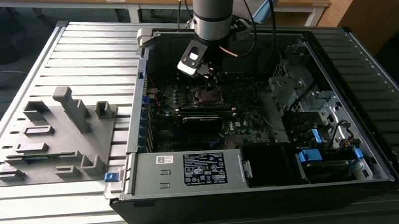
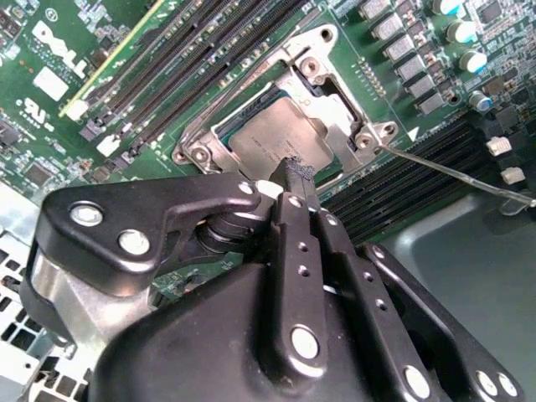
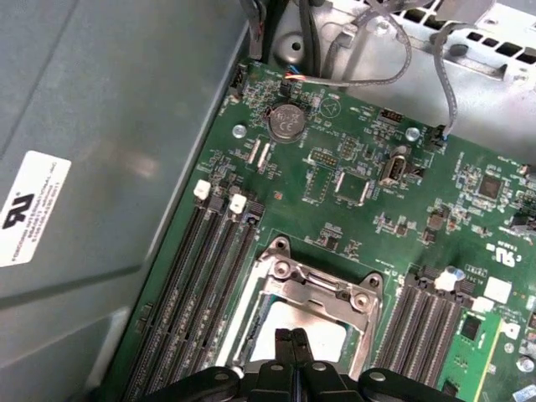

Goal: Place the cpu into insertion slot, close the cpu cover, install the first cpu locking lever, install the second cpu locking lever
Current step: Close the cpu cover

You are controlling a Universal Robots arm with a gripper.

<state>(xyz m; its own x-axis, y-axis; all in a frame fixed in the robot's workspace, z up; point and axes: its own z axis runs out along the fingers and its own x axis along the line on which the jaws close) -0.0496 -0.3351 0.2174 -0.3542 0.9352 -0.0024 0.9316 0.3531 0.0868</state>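
Pincer (image 2: 298, 172): fingers together, nothing clamped between them. In both wrist views you see its tips low over the silver top of the cpu (image 2: 268, 138), near one edge; whether they touch cannot be told. The cpu lies flat inside the slot (image 1: 206, 96), mid-board in the open case (image 1: 189, 194) on the bench (image 1: 84, 56). The cover (image 2: 335, 105) frames the cpu on its sides. One thin lever (image 2: 456, 174) juts free from a socket corner, out across the memory slots (image 2: 419, 188)
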